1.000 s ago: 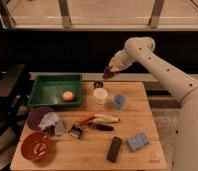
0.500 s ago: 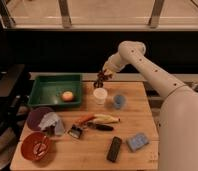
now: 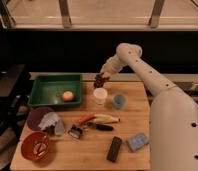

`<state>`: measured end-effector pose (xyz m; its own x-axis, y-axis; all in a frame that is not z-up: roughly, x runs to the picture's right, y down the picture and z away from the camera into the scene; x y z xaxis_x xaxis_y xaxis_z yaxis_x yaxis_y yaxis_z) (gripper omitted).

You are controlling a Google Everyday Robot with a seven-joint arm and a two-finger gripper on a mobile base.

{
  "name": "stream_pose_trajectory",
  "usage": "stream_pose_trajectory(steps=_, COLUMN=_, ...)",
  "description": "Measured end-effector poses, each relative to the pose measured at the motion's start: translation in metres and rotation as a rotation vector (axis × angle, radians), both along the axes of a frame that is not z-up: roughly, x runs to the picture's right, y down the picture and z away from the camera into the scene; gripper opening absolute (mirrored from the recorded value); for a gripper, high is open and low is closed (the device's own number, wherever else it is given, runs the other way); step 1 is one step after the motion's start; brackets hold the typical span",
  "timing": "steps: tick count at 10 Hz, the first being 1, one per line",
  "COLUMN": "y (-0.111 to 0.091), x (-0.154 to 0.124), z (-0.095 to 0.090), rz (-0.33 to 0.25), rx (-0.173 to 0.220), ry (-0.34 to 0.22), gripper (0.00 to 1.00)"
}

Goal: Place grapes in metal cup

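My gripper (image 3: 101, 76) is at the back of the wooden table (image 3: 137, 120), just behind the white cup (image 3: 100, 95). It is opening on the grapes (image 3: 98, 81), a dark reddish lumpy bunch hanging from the fingers. The metal cup (image 3: 95, 87) shows only as a small dark shape right under the grapes, at the white cup's far left rim. I cannot tell whether the grapes touch it.
A light blue cup (image 3: 119, 101) stands right of the white cup. A green tray (image 3: 48, 91) holds an orange fruit (image 3: 67, 95). In front lie a carrot (image 3: 85, 119), a banana (image 3: 107, 118), a black slab (image 3: 113, 149), a blue sponge (image 3: 137, 142), a purple plate (image 3: 37, 117) and a red bowl (image 3: 36, 145).
My gripper has moved left and down with the grapes, from above the table's back edge to just over the dark cup behind the white cup.
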<state>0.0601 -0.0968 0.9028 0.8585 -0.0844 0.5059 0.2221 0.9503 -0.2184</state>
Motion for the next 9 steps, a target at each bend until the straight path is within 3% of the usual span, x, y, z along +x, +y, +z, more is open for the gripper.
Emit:
stream_pose_trajectory(steps=3, y=0.011, x=-0.013, z=-0.002, rz=-0.002, rx=-0.026, ry=-0.031, gripper=0.77)
stream_pose_trajectory(steps=5, y=0.020, x=-0.029, z=-0.008, rz=-0.012, rx=-0.042, ry=-0.061, gripper=0.80)
stream_pose_trajectory(steps=9, y=0.021, x=-0.028, z=-0.009, rz=-0.008, rx=-0.044, ry=-0.062, gripper=0.80)
